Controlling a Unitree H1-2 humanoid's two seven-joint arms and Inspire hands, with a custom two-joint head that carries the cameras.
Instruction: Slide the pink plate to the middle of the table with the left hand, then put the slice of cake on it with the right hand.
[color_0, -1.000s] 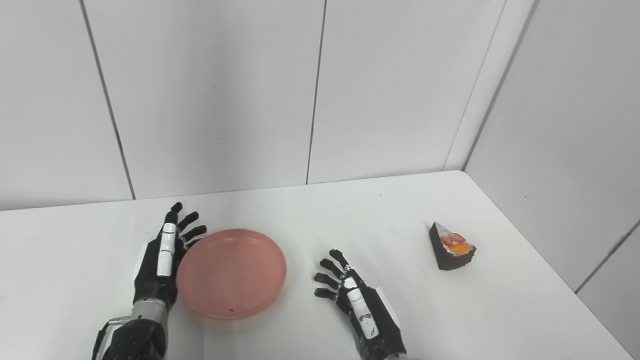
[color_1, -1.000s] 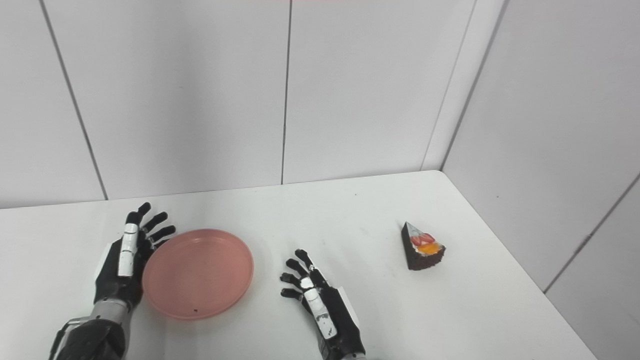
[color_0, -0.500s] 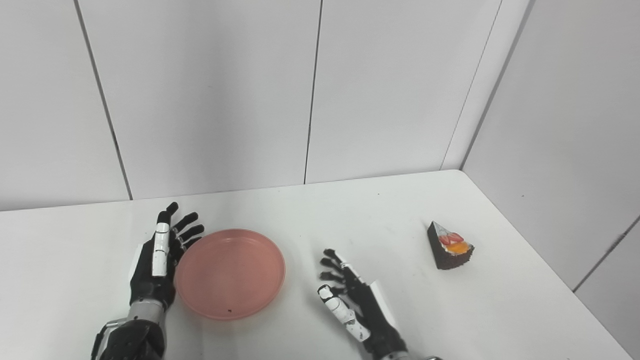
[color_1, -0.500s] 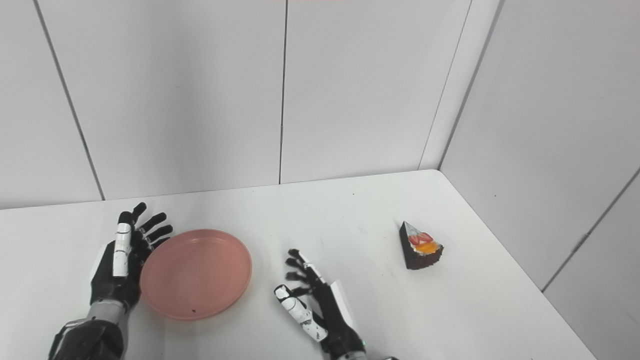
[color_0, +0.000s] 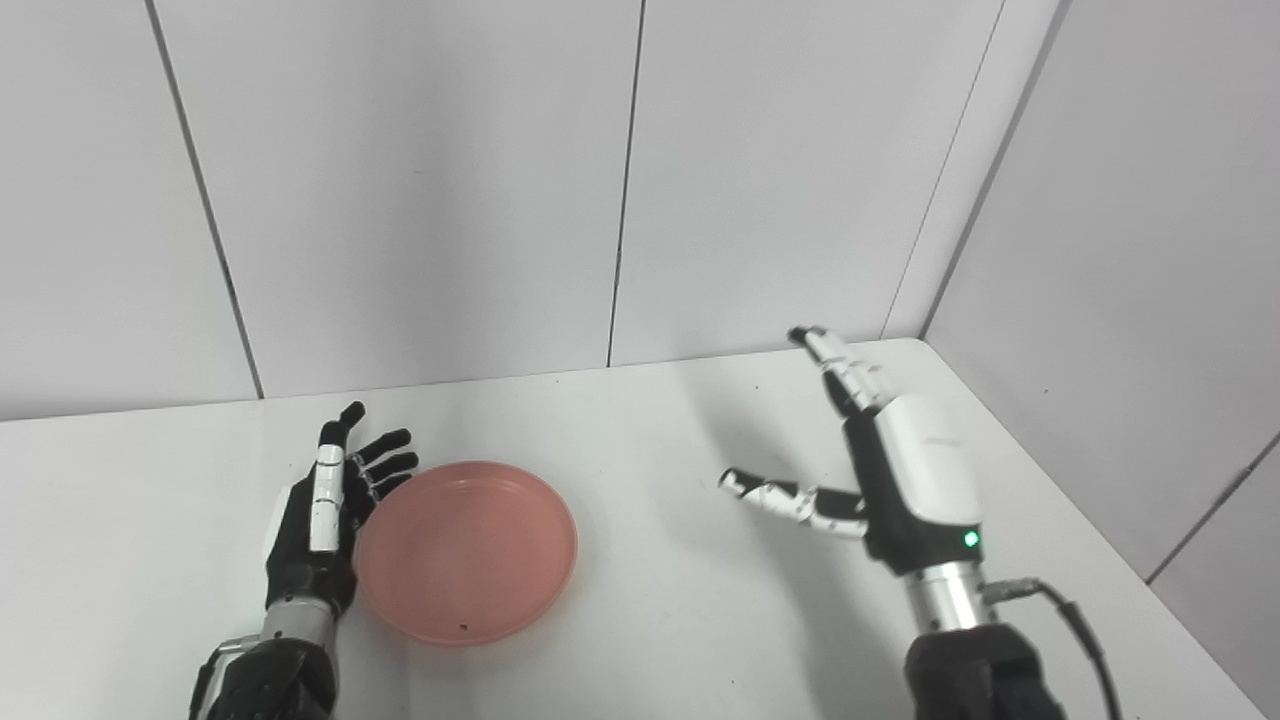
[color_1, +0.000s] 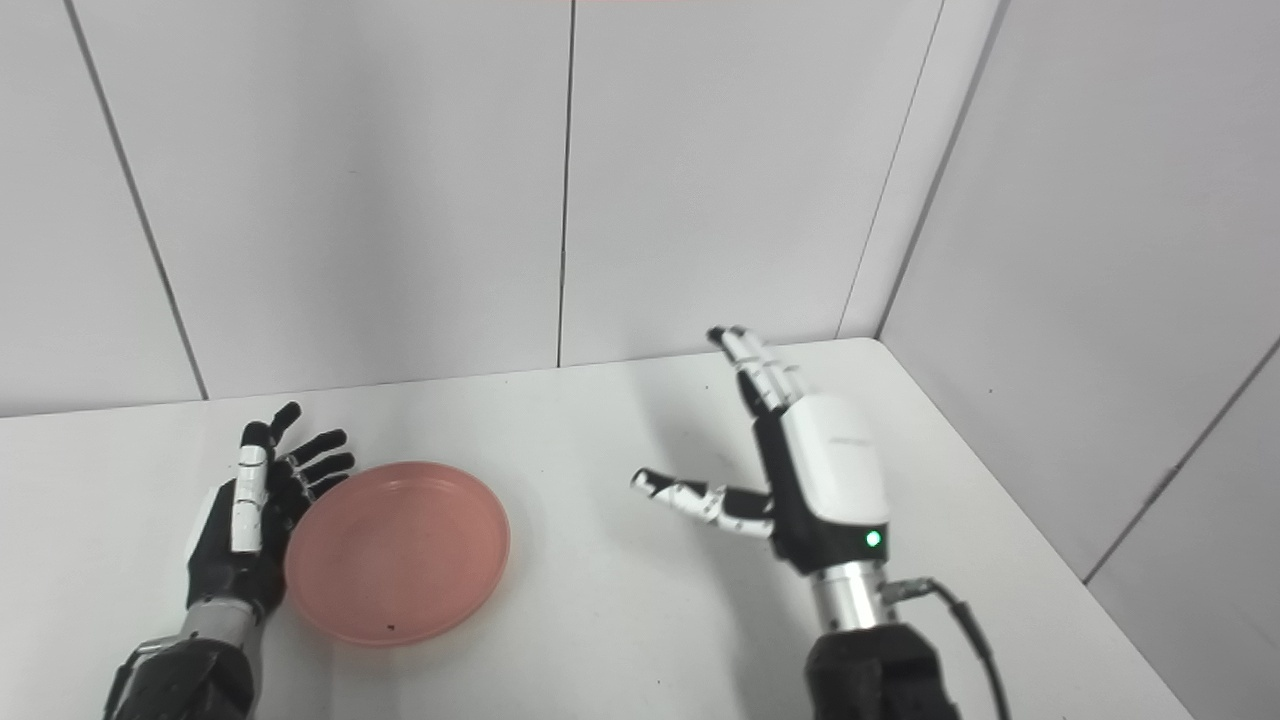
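The pink plate (color_0: 466, 547) lies flat on the white table (color_0: 640, 430), left of the middle. My left hand (color_0: 322, 520) is open, palm against the plate's left rim, fingers pointing away from me. My right hand (color_0: 880, 460) is open and raised above the table's right side, fingers up and thumb stretched left. It also shows in the right eye view (color_1: 800, 470). The slice of cake is hidden behind the right hand in both views.
White wall panels stand close behind the table and along its right side, meeting at the back right corner (color_0: 905, 335). A cable (color_0: 1080, 620) runs from my right wrist.
My right hand has lifted off the table and swung right and up, now covering the cake. My left hand and the plate have nudged slightly right.
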